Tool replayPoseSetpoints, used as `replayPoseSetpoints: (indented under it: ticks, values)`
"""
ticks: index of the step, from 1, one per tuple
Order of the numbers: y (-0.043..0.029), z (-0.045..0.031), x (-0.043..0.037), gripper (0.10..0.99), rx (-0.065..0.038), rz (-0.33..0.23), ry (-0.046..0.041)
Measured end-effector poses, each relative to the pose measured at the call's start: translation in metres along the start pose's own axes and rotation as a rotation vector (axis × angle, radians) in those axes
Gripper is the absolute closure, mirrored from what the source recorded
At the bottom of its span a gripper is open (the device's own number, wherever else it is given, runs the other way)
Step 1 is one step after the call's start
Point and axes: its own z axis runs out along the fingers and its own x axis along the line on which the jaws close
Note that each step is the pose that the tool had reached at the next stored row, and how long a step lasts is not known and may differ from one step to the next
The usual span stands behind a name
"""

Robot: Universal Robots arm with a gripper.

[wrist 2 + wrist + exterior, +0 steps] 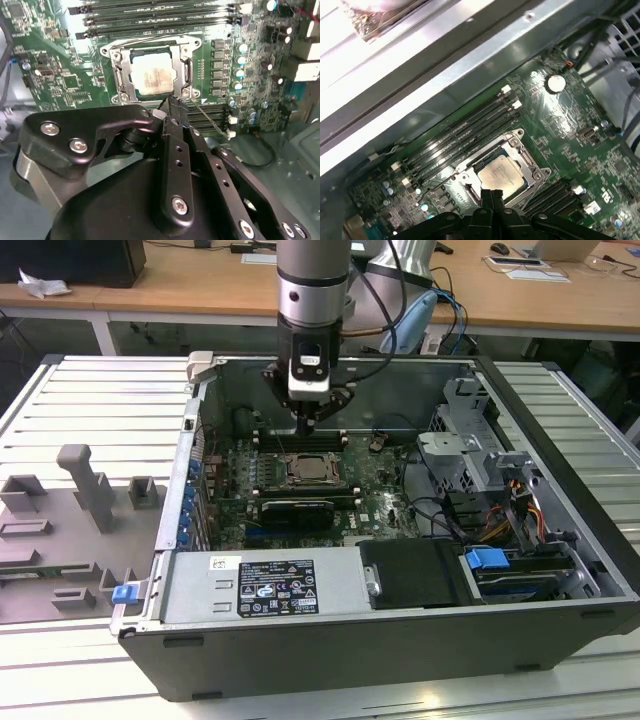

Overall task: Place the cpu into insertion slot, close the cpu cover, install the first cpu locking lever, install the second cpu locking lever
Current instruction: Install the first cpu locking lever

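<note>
The cpu (154, 75) lies flat in the insertion slot (312, 471) of the green motherboard, its pale metal face showing through the window of the cpu cover (118, 75). The cover is folded down over it. In the first wrist view the cpu (500, 172) sits framed by the cover (532, 172). My gripper (171, 104) is shut with nothing between its fingers, its tips just beside the socket's edge. A thin wire locking lever (210, 120) runs out from the socket corner next to the tips. Another lever (150, 38) lies along the far side of the socket.
The open computer case (560, 420) walls in the work area. Long black memory slots (160, 15) flank the socket, and a black graphics card (295, 510) lies just in front of it. A drive cage (470, 450) and cables stand at the exterior view's right.
</note>
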Motion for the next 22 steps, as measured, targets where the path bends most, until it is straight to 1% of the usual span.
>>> replayPoseSetpoints:
  ticks: [3,4,6,8,10,12,19,20,22]
  values:
    - [0.0000,0.0006,0.0000,0.980,0.000,-0.060,0.0012]
    - [0.0000,0.0009,0.0000,0.980,0.000,-0.094,0.0018]
    - [0.0000,0.0013,0.0000,0.980,0.000,-0.135,0.0027]
    - [-0.0001,0.0016,0.0000,0.980,0.001,-0.188,0.0038]
    - [-0.0001,0.0019,0.0000,0.980,0.001,-0.226,0.0045]
    - [-0.0001,0.0021,0.0001,0.980,0.001,-0.252,0.0047]
    - [-0.0002,0.0025,0.0001,0.980,0.000,-0.303,0.0048]
    - [-0.0004,0.0028,0.0004,0.980,-0.001,-0.306,0.0037]
    - [-0.0018,0.0033,0.0025,0.980,-0.007,-0.309,0.0021]
